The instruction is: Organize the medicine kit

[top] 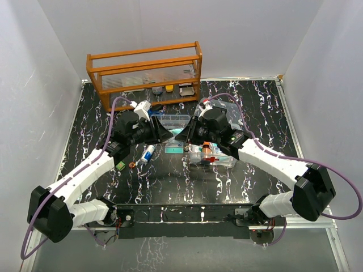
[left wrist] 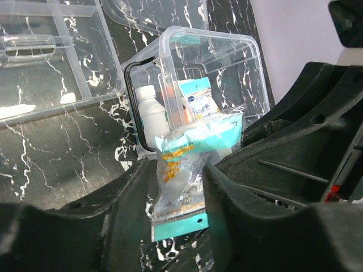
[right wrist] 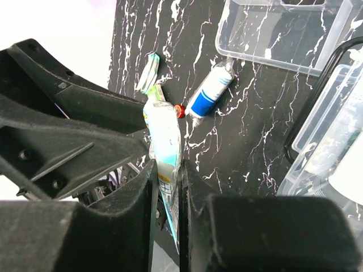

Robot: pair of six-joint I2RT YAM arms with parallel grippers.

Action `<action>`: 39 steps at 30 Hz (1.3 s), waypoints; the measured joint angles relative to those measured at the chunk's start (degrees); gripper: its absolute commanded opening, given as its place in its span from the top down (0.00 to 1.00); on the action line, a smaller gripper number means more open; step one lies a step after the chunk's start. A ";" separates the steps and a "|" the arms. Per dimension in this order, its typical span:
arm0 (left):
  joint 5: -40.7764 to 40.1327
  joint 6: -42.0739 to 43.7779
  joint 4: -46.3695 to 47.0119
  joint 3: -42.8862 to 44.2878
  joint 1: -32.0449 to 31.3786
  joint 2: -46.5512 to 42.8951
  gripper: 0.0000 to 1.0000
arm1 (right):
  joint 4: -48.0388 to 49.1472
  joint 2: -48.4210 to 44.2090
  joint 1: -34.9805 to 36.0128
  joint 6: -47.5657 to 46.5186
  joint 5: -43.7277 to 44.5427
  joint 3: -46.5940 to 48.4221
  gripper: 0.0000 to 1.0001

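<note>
While looking down the right gripper (right wrist: pixel 168 187), can see both pads pressed flat onto one end of a crinkly teal-and-clear plastic sachet (right wrist: pixel 163 133). Over to the left gripper (left wrist: pixel 177 187), nose to nose at nine o'clock: straddles the same sachet across its width, its jaws parting. Looks light, soft and slippery, likely to fold or slide, so best taken by a sealed edge, never the puffy middle.

Out at four o'clock sits the medicine kit (top: pixel 224 160), a clear rectangular plastic box with red latch, holding a white bottle (left wrist: pixel 150 113). Probably rigid, light, inclined to skid if nudged; best steadied by a stiff side wall.

At twelve o'clock, clear divided tray insert (top: pixel 176 120). At eight o'clock, white tube with blue label (right wrist: pixel 207 93). Underneath, glossy black marbled tabletop (top: pixel 170 184). Orange wooden rack (top: pixel 144 71) at eleven, white walls (top: pixel 51 85) all round.
</note>
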 measured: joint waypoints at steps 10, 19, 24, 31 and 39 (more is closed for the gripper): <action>-8.76 2.73 -8.15 1.07 0.00 -2.12 0.19 | -4.94 -0.70 -0.48 -6.71 5.22 2.45 0.98; -21.40 11.61 -10.23 0.74 0.00 -10.16 0.13 | -15.02 -5.11 -3.63 -14.34 15.06 6.16 0.98; -27.54 15.61 -7.78 -3.45 0.00 -12.66 0.12 | -20.61 -6.67 -10.29 -17.73 17.70 7.67 0.99; -30.69 17.03 -7.61 -4.26 0.00 -12.17 0.12 | -27.06 -7.72 -15.69 -20.50 19.67 8.44 0.99; -31.12 16.31 -7.80 -4.26 0.00 -12.02 0.12 | -33.81 -8.22 -21.11 -22.08 19.65 8.68 0.99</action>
